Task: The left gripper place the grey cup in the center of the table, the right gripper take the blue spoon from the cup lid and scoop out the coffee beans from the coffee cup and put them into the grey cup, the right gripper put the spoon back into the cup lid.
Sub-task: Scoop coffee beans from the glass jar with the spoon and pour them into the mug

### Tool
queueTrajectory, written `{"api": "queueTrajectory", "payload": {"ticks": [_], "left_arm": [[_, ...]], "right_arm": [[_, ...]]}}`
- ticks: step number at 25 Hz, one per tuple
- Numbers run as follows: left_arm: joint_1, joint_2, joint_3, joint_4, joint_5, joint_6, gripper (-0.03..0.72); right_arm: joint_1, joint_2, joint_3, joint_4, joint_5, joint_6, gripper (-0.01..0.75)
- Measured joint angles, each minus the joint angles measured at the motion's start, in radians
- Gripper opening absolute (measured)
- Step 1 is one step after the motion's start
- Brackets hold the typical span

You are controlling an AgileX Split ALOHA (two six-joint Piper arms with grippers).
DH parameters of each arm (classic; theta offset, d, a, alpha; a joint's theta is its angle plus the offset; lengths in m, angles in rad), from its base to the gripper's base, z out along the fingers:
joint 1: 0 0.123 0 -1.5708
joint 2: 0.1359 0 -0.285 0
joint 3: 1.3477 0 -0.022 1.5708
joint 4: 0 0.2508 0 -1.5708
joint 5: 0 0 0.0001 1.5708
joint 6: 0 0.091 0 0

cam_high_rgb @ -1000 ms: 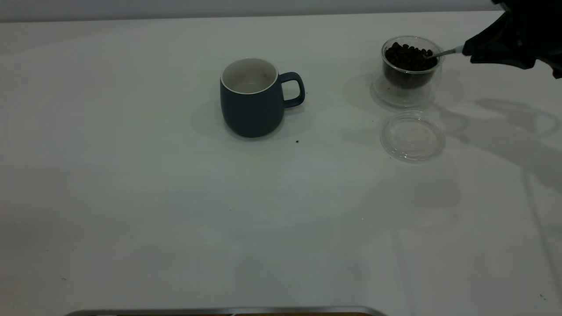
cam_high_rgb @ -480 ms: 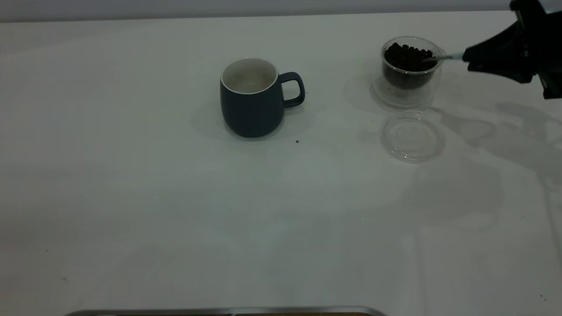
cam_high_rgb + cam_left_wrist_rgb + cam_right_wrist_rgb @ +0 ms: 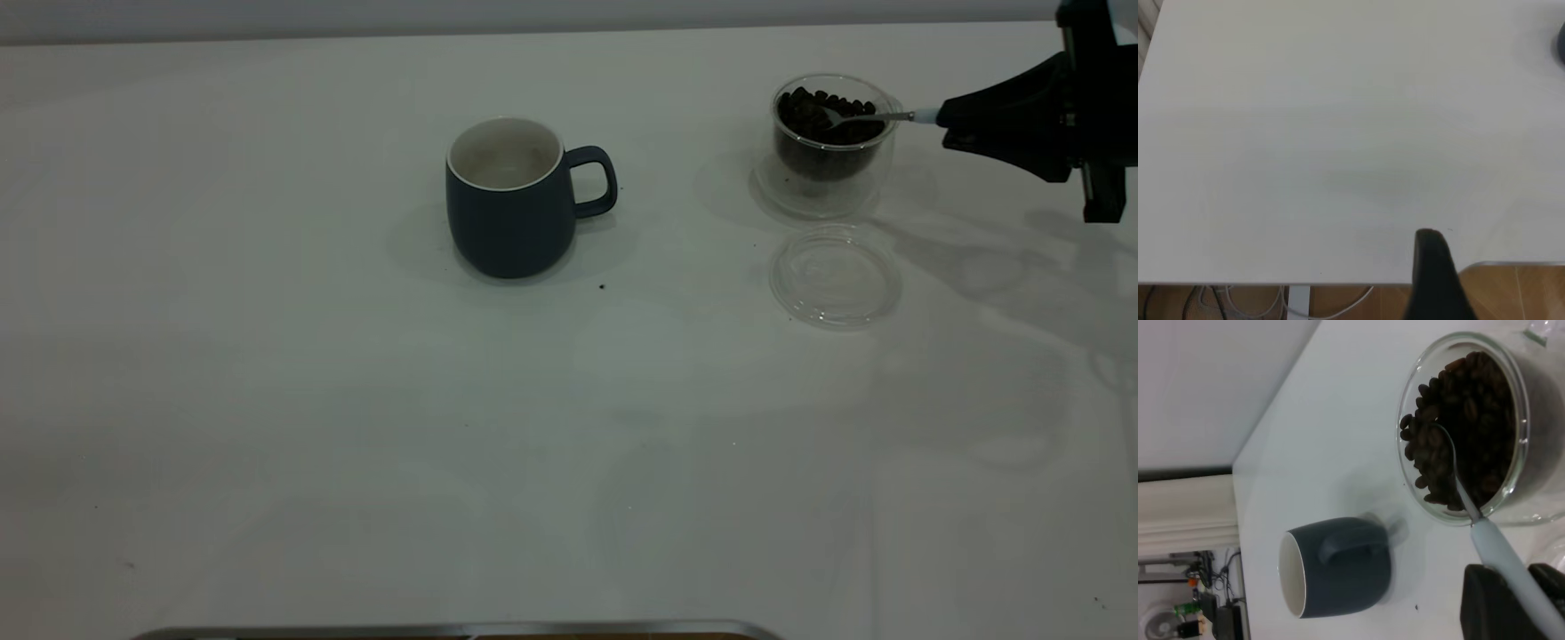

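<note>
The grey cup [image 3: 511,200] [image 3: 1338,567] stands upright mid-table, handle toward the right arm. At the back right, the clear coffee cup [image 3: 831,147] [image 3: 1531,420] holds the coffee beans [image 3: 818,120] [image 3: 1471,413]. My right gripper [image 3: 947,116] [image 3: 1521,580] is shut on the blue spoon [image 3: 880,116] [image 3: 1501,553] by its pale handle. The spoon's metal bowl reaches over the glass rim and lies among the top beans. The clear cup lid [image 3: 836,276] lies bare in front of the coffee cup. My left gripper [image 3: 1438,267] shows one dark finger at the table's edge, far from everything.
The white table [image 3: 356,400] stretches wide in front of and left of the grey cup. A dark speck [image 3: 602,286] lies near that cup. A metal edge [image 3: 453,629] runs along the front border. Wooden floor shows past the table edge [image 3: 1271,283].
The right gripper has swung down toward level and drawn back a little. The spoon's bowl has slid from the glass rim farther across the beans toward the grey cup.
</note>
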Motion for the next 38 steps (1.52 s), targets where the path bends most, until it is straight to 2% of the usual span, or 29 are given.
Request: {"api": "queueTrajectory", "payload": {"ticks": [10,18,21,29,38], "left_arm": [[0.0,0.0,0.0,0.0,0.0,0.0,0.548],[0.0,0.0,0.0,0.0,0.0,0.0,0.548],[0.0,0.0,0.0,0.0,0.0,-0.001,0.548],[0.0,0.0,0.0,0.0,0.0,-0.002,0.548],[0.0,0.0,0.0,0.0,0.0,-0.002,0.548]], "right_arm": [[-0.07,0.002,0.0,0.0,0.127,-0.023,0.107],[-0.051,0.003,0.0,-0.005,0.134,-0.03,0.107],[-0.004,0.003,0.0,-0.006,0.134,-0.03,0.107],[0.19,0.003,-0.011,0.0,0.135,-0.02,0.107],[0.379,0.003,-0.122,-0.001,0.138,0.019,0.107]]}}
